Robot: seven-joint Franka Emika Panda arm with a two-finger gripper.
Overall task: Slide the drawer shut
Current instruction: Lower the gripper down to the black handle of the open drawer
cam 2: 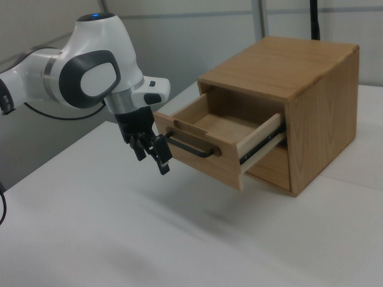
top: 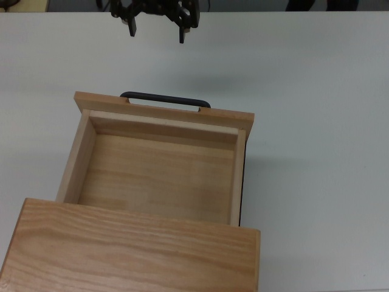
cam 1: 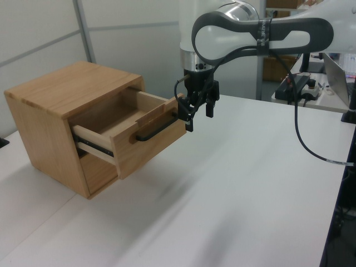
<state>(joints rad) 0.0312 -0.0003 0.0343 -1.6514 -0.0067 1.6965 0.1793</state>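
Observation:
The light wooden drawer [top: 158, 176] stands pulled well out of the wooden cabinet [top: 134, 249], empty inside. Its black bar handle [top: 165, 98] faces the arm. My gripper [top: 157, 30] hangs open above the white table, a short way in front of the handle and not touching it, with nothing between its fingers. In the left view the gripper [cam 1: 199, 118] sits just right of the drawer [cam 1: 150, 139] front panel. In the right view the gripper [cam 2: 152, 158] is just left of the handle [cam 2: 188, 146] and at about its height.
The cabinet [cam 1: 67, 83] stands on a white table [top: 316, 121]. In the left view a black cable [cam 1: 311, 147] hangs from the arm toward the table's right edge, and office equipment stands beyond. Grey wall panels rise behind the cabinet [cam 2: 281, 63].

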